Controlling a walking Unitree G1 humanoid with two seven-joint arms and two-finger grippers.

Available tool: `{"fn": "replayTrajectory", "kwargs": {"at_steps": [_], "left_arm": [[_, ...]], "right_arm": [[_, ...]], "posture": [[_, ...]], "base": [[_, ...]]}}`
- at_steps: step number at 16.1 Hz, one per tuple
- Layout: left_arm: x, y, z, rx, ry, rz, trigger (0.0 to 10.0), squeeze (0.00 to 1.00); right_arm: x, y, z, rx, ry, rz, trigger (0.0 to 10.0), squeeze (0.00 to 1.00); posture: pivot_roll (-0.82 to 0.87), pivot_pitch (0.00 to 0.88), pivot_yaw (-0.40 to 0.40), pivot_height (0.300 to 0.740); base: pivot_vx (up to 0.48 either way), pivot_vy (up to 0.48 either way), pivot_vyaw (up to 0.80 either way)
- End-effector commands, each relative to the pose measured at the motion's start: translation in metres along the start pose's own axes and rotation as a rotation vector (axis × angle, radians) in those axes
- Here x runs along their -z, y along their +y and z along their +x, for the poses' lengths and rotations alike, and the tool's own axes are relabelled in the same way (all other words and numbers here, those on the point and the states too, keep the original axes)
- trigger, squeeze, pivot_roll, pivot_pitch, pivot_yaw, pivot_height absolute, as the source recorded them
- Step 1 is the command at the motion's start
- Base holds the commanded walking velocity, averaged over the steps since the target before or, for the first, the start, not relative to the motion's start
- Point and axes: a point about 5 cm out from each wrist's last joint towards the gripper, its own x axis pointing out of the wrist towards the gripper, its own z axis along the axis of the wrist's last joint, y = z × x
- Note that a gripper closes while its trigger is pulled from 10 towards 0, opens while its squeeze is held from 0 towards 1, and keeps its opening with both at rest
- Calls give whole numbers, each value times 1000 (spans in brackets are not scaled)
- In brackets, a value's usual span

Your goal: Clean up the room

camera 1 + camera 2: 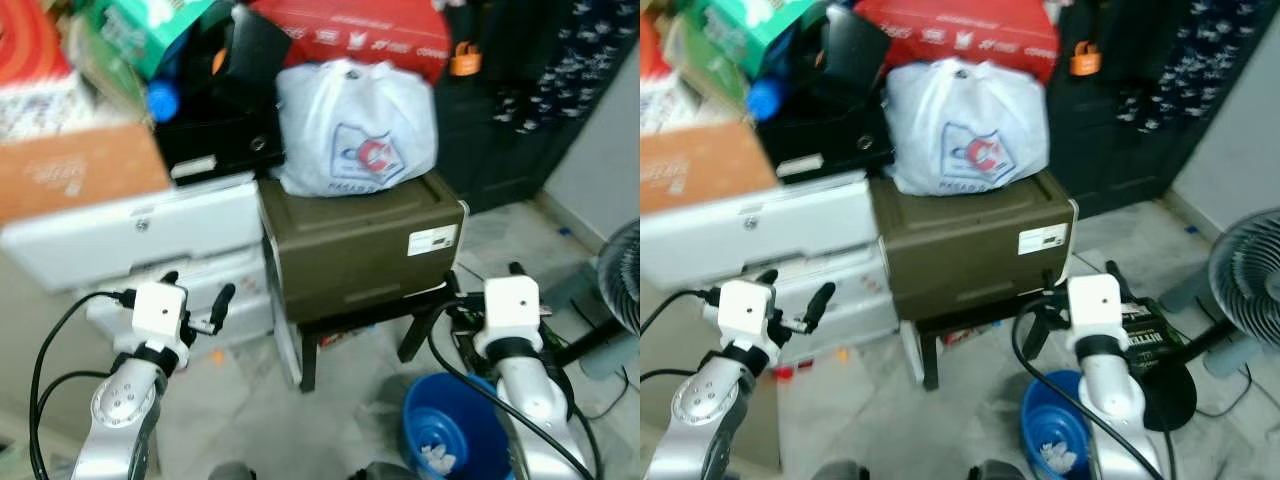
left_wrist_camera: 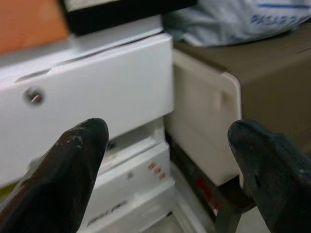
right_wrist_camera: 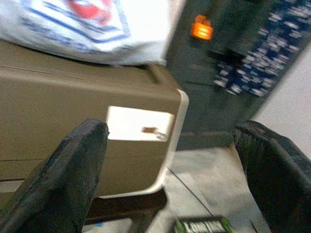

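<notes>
Left eye view: an orange cardboard box (image 1: 75, 172) sits at the far left above a white drawer cabinet. The left end effector (image 1: 195, 310) is raised in front of that cabinet, its two black fingers (image 2: 68, 174) spread apart and holding nothing. To its right an olive-brown box (image 1: 360, 245) rests on a dark stool (image 1: 345, 330), with a knotted white plastic bag (image 1: 355, 125) lying on top of it. A blue bucket (image 1: 450, 425) stands on the tiled floor (image 1: 250, 400) beside the stool. The right end effector (image 1: 485, 285), fingers likewise spread and empty, is held near the olive-brown box's right corner. A fan (image 1: 620, 290) stands at the far right.
</notes>
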Motion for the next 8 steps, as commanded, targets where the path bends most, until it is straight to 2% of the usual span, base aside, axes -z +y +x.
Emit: {"fn": "replayTrajectory", "kwargs": {"at_steps": [1, 5, 8], "left_arm": [[3, 7, -2, -29, 19, 13, 10000, 0], [3, 8, 2, -34, 19, 20, 10000, 0], [5, 12, -2, -72, 27, 33, 10000, 0]], "right_arm": [[-4, 3, 1, -14, -14, 4, 10000, 0], [-3, -1, 1, -5, -9, 10, 10000, 0], [-3, -1, 1, -7, -9, 11, 10000, 0]], "posture": [[-82, 61, -28, 740], [-88, 61, -28, 740], [-86, 61, -29, 740]], "base": [[0, 0, 800], [0, 0, 800], [0, 0, 800]]}}
